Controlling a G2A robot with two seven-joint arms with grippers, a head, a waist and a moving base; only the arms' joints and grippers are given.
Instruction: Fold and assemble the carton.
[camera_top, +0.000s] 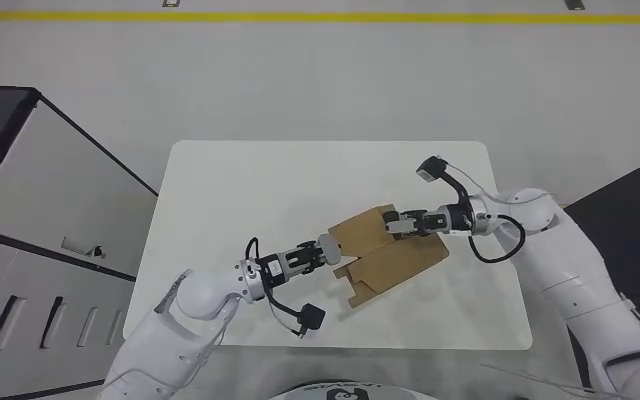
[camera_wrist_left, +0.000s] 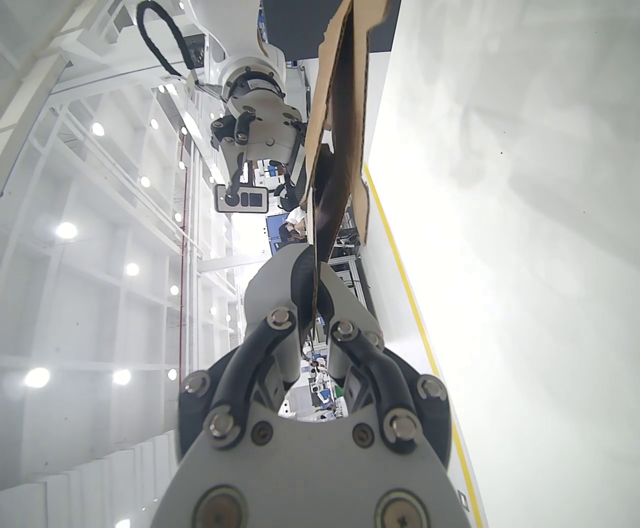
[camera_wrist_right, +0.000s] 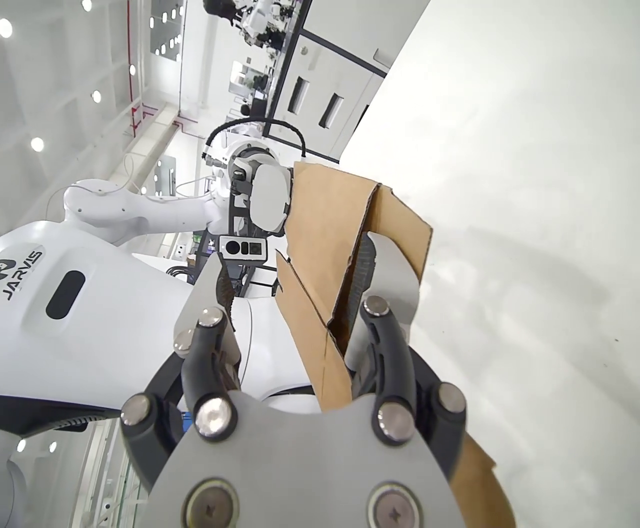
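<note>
The left gripper is clamped on one edge of the brown carton, which is partly opened, right of the middle of the table. The right gripper is spread wide over the middle of the carton, one finger on either side of a wall.

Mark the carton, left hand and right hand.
carton (camera_top: 395, 262), top view, middle of flat panel
left hand (camera_wrist_left: 312, 272), left wrist view, between fingertips pinching cardboard
right hand (camera_wrist_right: 300, 277), right wrist view, between spread fingertips

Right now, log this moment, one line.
carton: part-folded | left gripper: shut on carton edge | right gripper: open, straddling carton panel
</note>
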